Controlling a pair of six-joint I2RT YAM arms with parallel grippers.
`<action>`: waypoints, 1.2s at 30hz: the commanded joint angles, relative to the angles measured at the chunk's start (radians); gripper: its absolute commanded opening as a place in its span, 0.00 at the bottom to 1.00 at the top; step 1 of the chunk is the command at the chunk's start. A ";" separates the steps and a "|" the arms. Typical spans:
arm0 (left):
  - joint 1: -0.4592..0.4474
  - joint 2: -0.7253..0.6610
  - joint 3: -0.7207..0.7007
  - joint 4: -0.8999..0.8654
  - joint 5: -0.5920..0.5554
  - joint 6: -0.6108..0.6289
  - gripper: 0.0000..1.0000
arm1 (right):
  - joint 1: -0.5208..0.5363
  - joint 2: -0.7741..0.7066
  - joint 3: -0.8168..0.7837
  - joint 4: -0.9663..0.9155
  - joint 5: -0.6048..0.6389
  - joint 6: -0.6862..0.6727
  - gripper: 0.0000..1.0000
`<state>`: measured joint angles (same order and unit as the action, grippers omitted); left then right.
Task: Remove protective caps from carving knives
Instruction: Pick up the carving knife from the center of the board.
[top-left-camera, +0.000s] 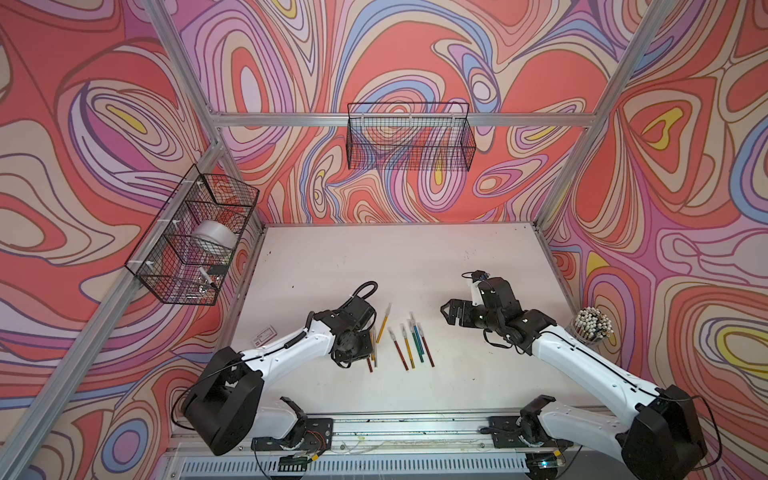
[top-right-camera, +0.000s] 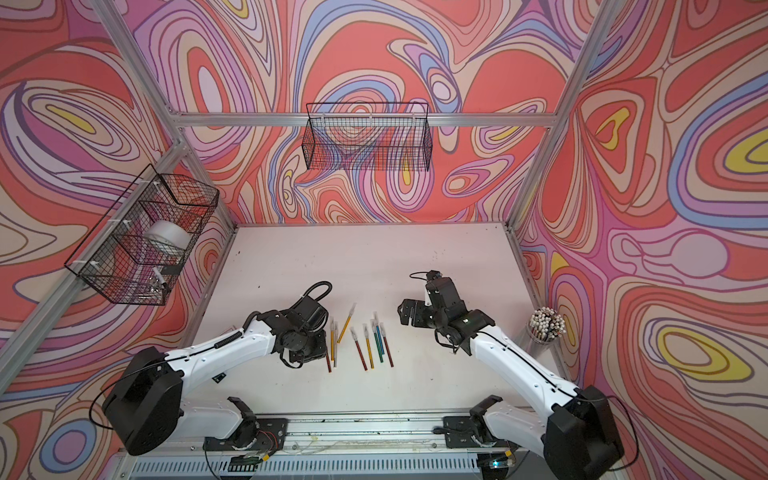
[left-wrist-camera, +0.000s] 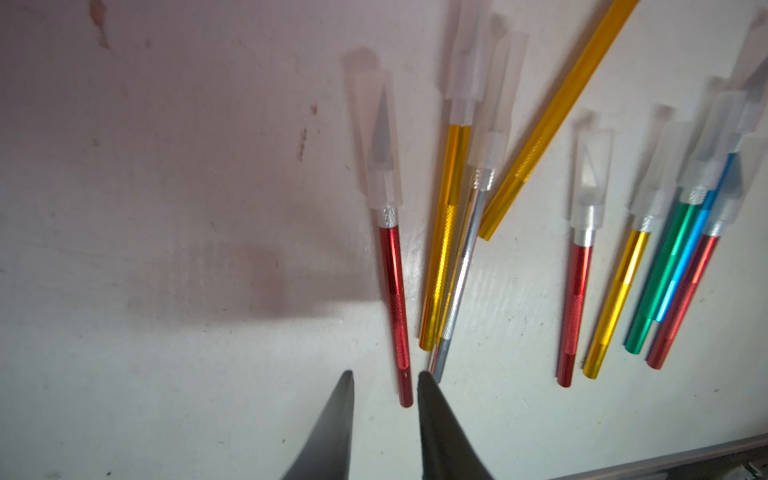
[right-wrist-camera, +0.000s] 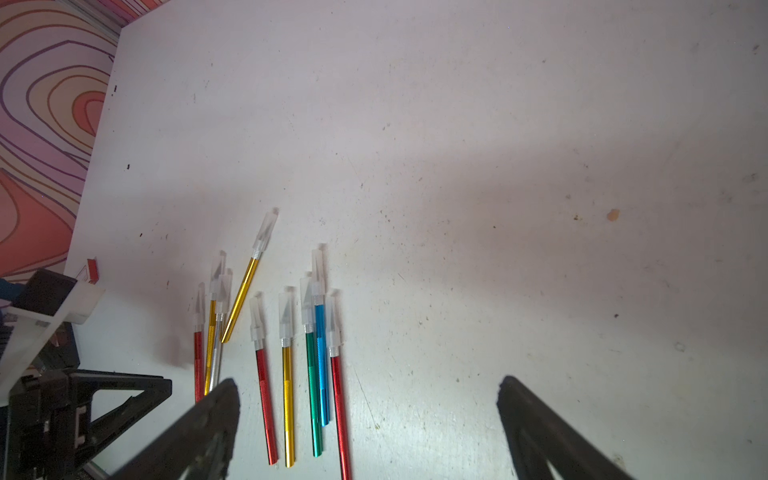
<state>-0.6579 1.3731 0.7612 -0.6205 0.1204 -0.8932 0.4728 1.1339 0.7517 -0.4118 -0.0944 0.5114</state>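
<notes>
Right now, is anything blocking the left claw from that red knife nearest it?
Nothing visible: the left gripper straddles the handle end of the red knife. The silver knife lies close beside one finger, outside the gap.

Nine carving knives (right-wrist-camera: 266, 407) — nine protective caps (right-wrist-camera: 286, 311) — two wire baskets (top-left-camera: 409, 137).

left fingers (left-wrist-camera: 440, 436): narrow gap, low | right fingers (right-wrist-camera: 540, 428): spread wide, raised
</notes>
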 joint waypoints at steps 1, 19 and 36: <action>-0.010 0.022 0.018 0.015 -0.035 -0.030 0.27 | 0.009 0.002 -0.012 0.009 0.006 0.005 0.98; -0.022 0.118 0.033 0.057 -0.031 -0.036 0.22 | 0.010 -0.012 -0.038 0.012 0.008 0.007 0.98; -0.031 0.198 0.077 -0.055 -0.098 0.003 0.16 | 0.010 -0.033 -0.049 0.004 0.013 0.007 0.98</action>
<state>-0.6823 1.5513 0.8215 -0.5976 0.0677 -0.8986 0.4778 1.1217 0.7155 -0.4118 -0.0937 0.5152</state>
